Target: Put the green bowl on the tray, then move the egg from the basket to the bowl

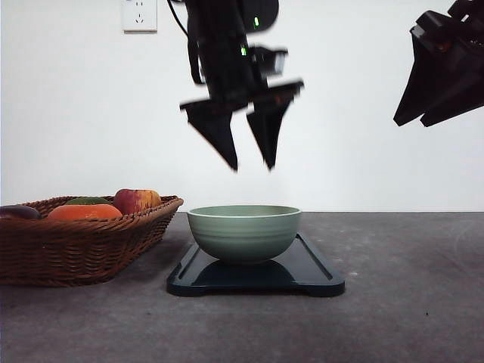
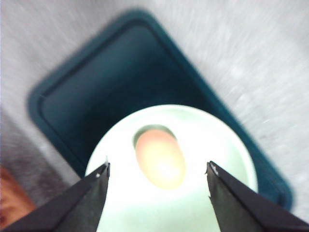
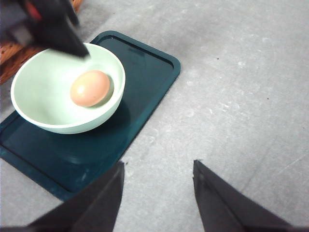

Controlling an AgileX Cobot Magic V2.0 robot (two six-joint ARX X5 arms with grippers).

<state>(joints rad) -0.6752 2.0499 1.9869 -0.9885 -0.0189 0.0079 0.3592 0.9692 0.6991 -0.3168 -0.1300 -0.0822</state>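
The green bowl (image 1: 243,232) sits on the tray (image 1: 314,271) with the egg (image 3: 90,88) lying inside it. The basket (image 1: 76,246) stands on the table (image 1: 401,302) at the tray's 9 o'clock. The left gripper (image 1: 249,162) hangs above the bowl, jaws apart and empty; the right gripper (image 3: 157,181) is raised at 2 o'clock, jaws apart.

In the front view we look low and level across the table (image 1: 393,302), side-on to the green bowl (image 1: 243,232) on the tray (image 1: 310,272). From the left wrist we look almost straight down into that bowl at close range. From the right wrist we look obliquely down from farther off, sharing bowl, tray and egg (image 3: 90,88).
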